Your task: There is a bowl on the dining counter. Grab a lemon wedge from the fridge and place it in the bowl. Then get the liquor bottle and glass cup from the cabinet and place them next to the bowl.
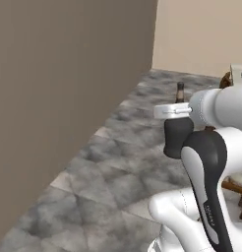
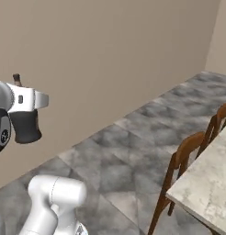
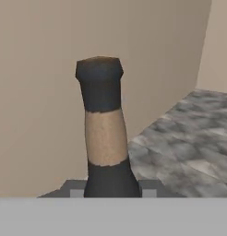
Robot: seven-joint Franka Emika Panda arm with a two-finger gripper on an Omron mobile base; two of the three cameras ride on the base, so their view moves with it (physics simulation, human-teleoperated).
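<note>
While the hand (image 3: 112, 191) is partly closed around the liquor bottle (image 3: 104, 133), neck upright and carried above the floor (image 2: 147, 137), the dining counter (image 2: 209, 179) lies to the right, so delivery likely means heading rightward.

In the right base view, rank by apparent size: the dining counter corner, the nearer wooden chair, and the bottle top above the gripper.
1. Dining counter, largest, though cut off by the frame.
2. Nearer wooden chair, close behind; nearness may inflate both.
3. Bottle top, clearly smallest, poking above the gripper.
</note>
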